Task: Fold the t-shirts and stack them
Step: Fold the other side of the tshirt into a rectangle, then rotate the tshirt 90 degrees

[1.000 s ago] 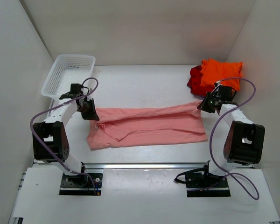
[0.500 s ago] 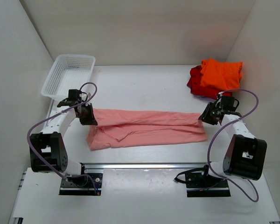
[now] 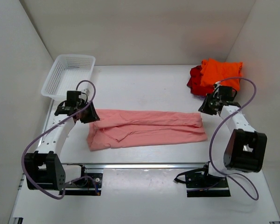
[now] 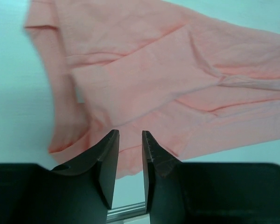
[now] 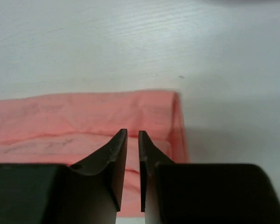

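Salmon-pink t-shirt (image 3: 149,128) lies near the tabletop's (image 3: 144,84) front edge. My left end effector (image 4: 129,134) and right end effector (image 5: 132,133), parted and seemingly empty, should pinch its ends evenly.

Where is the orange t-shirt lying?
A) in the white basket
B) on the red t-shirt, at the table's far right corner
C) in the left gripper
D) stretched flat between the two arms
B: the orange t-shirt sits on the red t-shirt in the far right corner; the salmon-pink t-shirt is the one spread flat.

matt soft cloth salmon-pink t-shirt (image 3: 149,128); glossy white plastic mesh basket (image 3: 53,80).
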Tool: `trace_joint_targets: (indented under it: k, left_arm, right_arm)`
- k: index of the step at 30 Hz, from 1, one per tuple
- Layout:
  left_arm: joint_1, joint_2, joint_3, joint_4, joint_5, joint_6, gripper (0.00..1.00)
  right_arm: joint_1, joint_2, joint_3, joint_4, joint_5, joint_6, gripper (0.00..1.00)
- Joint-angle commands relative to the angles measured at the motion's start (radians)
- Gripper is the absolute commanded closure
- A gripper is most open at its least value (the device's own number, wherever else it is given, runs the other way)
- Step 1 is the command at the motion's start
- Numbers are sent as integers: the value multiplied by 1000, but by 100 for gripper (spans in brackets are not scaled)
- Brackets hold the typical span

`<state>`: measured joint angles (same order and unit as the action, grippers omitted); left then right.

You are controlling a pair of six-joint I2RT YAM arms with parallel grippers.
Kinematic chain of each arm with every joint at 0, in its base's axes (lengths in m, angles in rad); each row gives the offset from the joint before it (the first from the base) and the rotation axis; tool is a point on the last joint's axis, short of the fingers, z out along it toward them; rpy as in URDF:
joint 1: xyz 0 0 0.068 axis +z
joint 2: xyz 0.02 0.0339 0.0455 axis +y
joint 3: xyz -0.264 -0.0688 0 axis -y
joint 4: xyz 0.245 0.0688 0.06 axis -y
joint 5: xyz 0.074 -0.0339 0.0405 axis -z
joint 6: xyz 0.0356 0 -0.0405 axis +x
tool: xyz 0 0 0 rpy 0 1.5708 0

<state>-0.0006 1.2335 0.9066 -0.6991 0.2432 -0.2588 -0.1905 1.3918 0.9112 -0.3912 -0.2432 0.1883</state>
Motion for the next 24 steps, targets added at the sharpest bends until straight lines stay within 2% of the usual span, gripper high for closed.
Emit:
trace_joint_targets:
  k: [1, 4, 6, 7, 9, 12, 15, 18, 20, 21, 24]
  left_arm:
    - [-104, 21, -34, 64, 25, -74, 63]
    - [-219, 119, -96, 151, 19, -123, 62]
    - [-271, 179, -133, 220, 10, -158, 60]
    - [-291, 266, -141, 254, -5, -171, 59]
    - [-298, 375, -89, 250, -15, -175, 60]
    - [-300, 556, 85, 193, -35, -149, 60]
    - [-277, 716, 359, 107, -28, -137, 61]
    - [-251, 880, 595, 34, -25, -113, 61]
    - [-257, 989, 891, -99, -50, -86, 61]
    - [-260, 1067, 963, -135, -54, -71, 61]
    - [-263, 1287, 1486, -333, -58, -54, 62]
  right_arm:
    - [40, 99, 67, 46, -102, -42, 88]
    - [75, 185, 87, 43, -122, -23, 99]
    - [111, 225, 87, 48, -98, 0, 100]
    - [120, 248, 87, 37, -79, 19, 100]
    - [122, 291, 95, -1, -80, 59, 100]
    - [147, 306, 81, -82, -10, 103, 100]
    - [181, 280, 36, -144, 79, 183, 100]
    - [258, 202, -55, -169, 56, 256, 100]
    - [386, 141, -119, -161, 71, 350, 100]
    - [431, 95, -176, -131, 68, 381, 100]
    - [688, 12, -320, -1, -17, 633, 100]
